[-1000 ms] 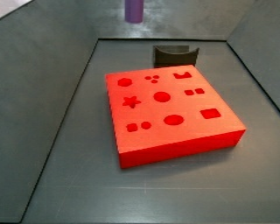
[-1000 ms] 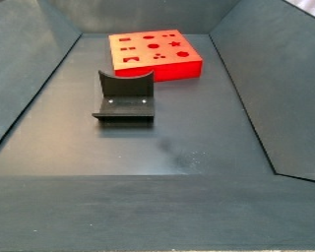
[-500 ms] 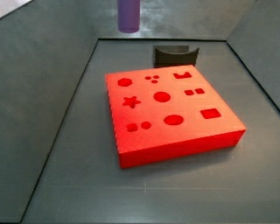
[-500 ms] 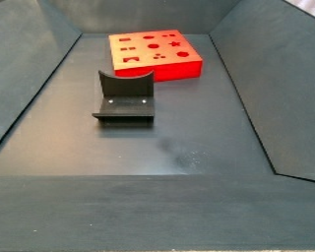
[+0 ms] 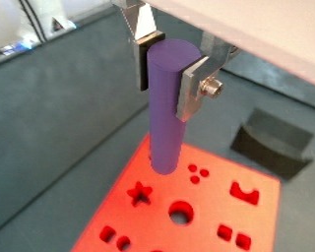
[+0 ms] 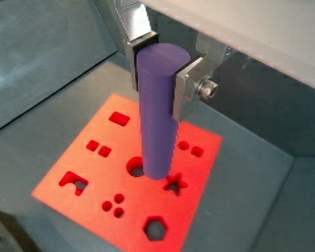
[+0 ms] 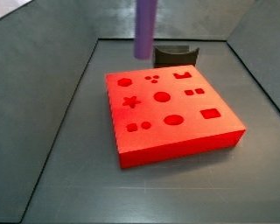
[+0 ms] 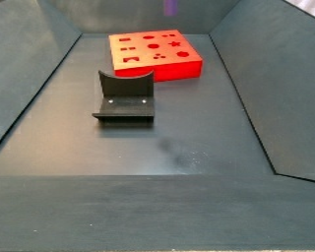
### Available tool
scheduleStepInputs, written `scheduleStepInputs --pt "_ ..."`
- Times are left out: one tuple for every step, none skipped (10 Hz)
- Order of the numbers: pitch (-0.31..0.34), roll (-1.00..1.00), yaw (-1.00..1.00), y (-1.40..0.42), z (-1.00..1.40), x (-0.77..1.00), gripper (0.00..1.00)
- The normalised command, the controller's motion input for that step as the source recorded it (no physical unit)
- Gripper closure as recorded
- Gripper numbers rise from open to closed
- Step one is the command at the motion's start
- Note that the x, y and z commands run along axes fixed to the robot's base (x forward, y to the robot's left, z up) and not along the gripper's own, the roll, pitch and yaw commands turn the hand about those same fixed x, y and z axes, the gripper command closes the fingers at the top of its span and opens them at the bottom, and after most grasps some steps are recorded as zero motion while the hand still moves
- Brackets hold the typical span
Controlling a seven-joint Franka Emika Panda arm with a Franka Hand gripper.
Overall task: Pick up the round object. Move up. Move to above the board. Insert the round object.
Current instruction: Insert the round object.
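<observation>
In both wrist views the gripper clamps its flat silver plates on the smooth, matte purple round object, upright above the board; beneath, that thick red-orange block shows darker star, circle and square cutouts; beyond stands the dark L-shaped fixture.

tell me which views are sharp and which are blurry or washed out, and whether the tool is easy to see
Both wrist views are fairly crisp: the tool clamps the purple peg above the board, with pale glare along the upper edge. In a side view the peg is soft; the tool is out of frame. In a side view the board looks small and evenly lit.
</observation>
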Motion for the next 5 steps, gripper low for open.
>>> scheduleStepInputs --pt "-0.116 -0.22 -0.54 0.00 -0.49 0.50 1.00" --pt "-0.144 -0.14 -0.52 0.00 -0.57 0.48 1.00" --pt "-0.141 -0.13 -0.51 0.00 -0.55 0.44 1.00" --pt "-0.149 -0.12 -0.50 0.00 -0.56 0.40 1.00" --pt "-0.153 -0.13 -0.48 0.00 -0.54 0.40 1.00"
